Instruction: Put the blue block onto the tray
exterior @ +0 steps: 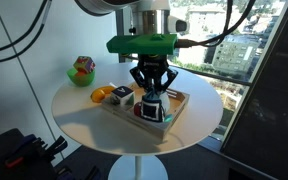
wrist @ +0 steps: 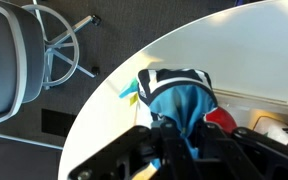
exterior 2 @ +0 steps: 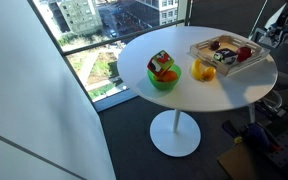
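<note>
In an exterior view my gripper (exterior: 152, 92) hangs straight down over the light wooden tray (exterior: 181, 100) in the middle of the round white table. Its fingers close around the blue block (exterior: 151, 108), which is low at the tray's near side. In the wrist view the blue block (wrist: 180, 100) fills the gap between my fingers (wrist: 174, 142), its blue face turned up toward the camera. A strip of the tray (wrist: 276, 104) shows on the right. The tray (exterior 2: 200, 51) also shows in the other exterior view, where my arm shows at the upper right edge.
A green bowl (exterior: 81, 76) (exterior 2: 164, 80) holding a multicoloured object stands apart from the tray. A yellow-orange item (exterior: 104, 95) (exterior 2: 204, 70) lies beside the tray. A red object (wrist: 222, 118) sits in the tray next to the block. The table edge and a chair (wrist: 24, 60) are close by.
</note>
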